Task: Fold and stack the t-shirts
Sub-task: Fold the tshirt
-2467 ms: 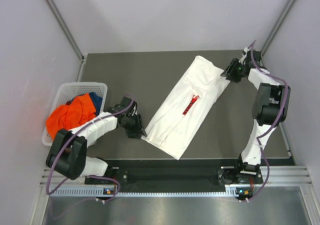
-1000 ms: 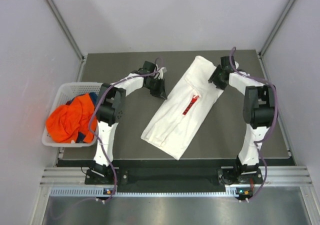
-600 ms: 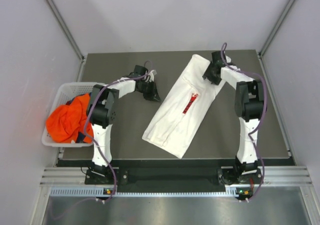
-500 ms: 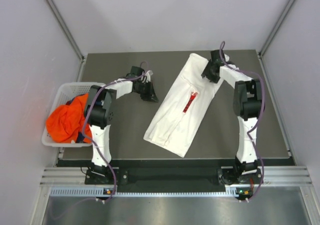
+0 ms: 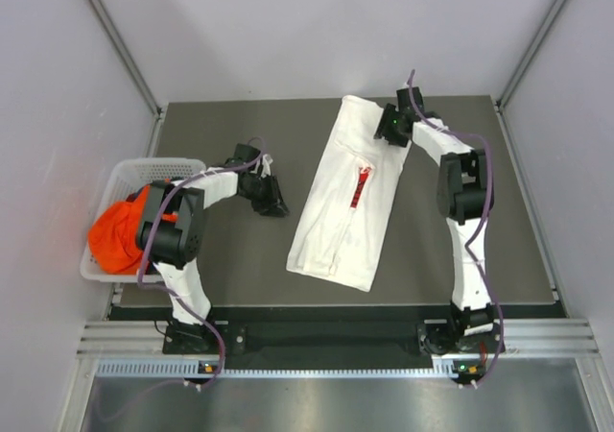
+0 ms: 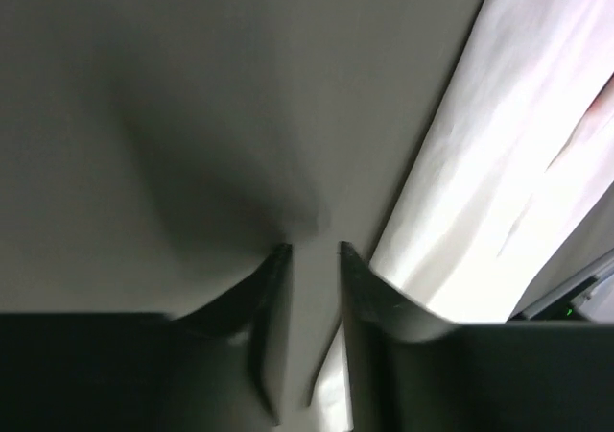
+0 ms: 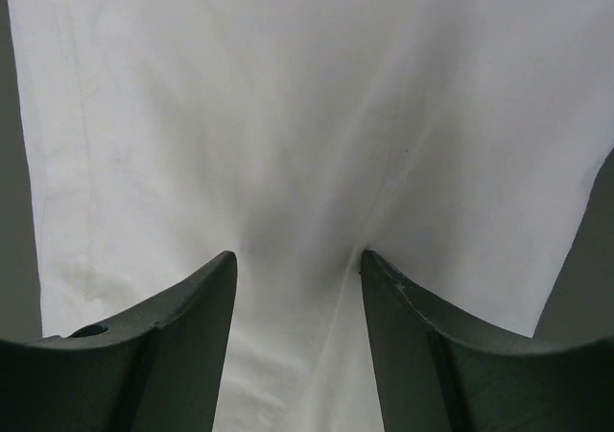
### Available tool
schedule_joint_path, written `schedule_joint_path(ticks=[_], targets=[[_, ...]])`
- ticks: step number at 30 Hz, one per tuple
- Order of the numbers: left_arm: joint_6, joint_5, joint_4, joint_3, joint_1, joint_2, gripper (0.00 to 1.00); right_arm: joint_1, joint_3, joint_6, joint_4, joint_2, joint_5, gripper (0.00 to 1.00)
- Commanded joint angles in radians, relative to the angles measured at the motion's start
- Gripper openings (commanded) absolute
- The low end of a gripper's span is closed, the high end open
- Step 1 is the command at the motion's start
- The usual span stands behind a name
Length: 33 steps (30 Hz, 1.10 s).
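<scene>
The white t-shirt (image 5: pixel 345 202) lay folded lengthwise in the middle of the table (image 5: pixel 230 134). The right gripper (image 5: pixel 389 125) had its 2 fingers apart, set on the shirt's far end. The left gripper (image 5: pixel 273 202), slightly apart and empty, hung over the table beside the shirt. An orange t-shirt (image 5: pixel 115 235) sat in the basket (image 5: pixel 182 165).

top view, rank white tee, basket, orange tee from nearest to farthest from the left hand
1. White tee, on the table just right of the left hand.
2. Basket, to the hand's left at the table's edge.
3. Orange tee, inside the basket, toward its near-left side.
</scene>
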Motion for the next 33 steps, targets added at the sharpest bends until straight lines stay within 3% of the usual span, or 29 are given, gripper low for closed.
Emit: schedule_joint_path(ticks=[1, 8, 16, 23, 27, 33], targets=[[0.055, -0.014, -0.091, -0.050, 0.005, -0.108, 0.37, 0.016, -0.008, -0.037, -0.005, -0.061, -0.066, 0.56], [0.053, 0.103, -0.076, -0.177, 0.002, -0.211, 0.47, 0.002, -0.179, -0.044, -0.054, -0.363, -0.120, 0.64], [0.025, 0.102, -0.045, -0.309, -0.018, -0.265, 0.48, 0.045, -0.768, 0.016, -0.080, -0.783, -0.169, 0.66], [0.003, 0.109, -0.016, -0.347, -0.083, -0.261, 0.49, 0.180, -1.225, 0.113, -0.020, -1.071, -0.186, 0.66], [-0.021, 0.091, 0.002, -0.387, -0.104, -0.294, 0.49, 0.244, -1.341, 0.177, -0.017, -1.240, -0.159, 0.66], [-0.036, 0.062, 0.012, -0.413, -0.124, -0.314, 0.48, 0.310, -1.492, 0.312, 0.079, -1.357, -0.146, 0.65]])
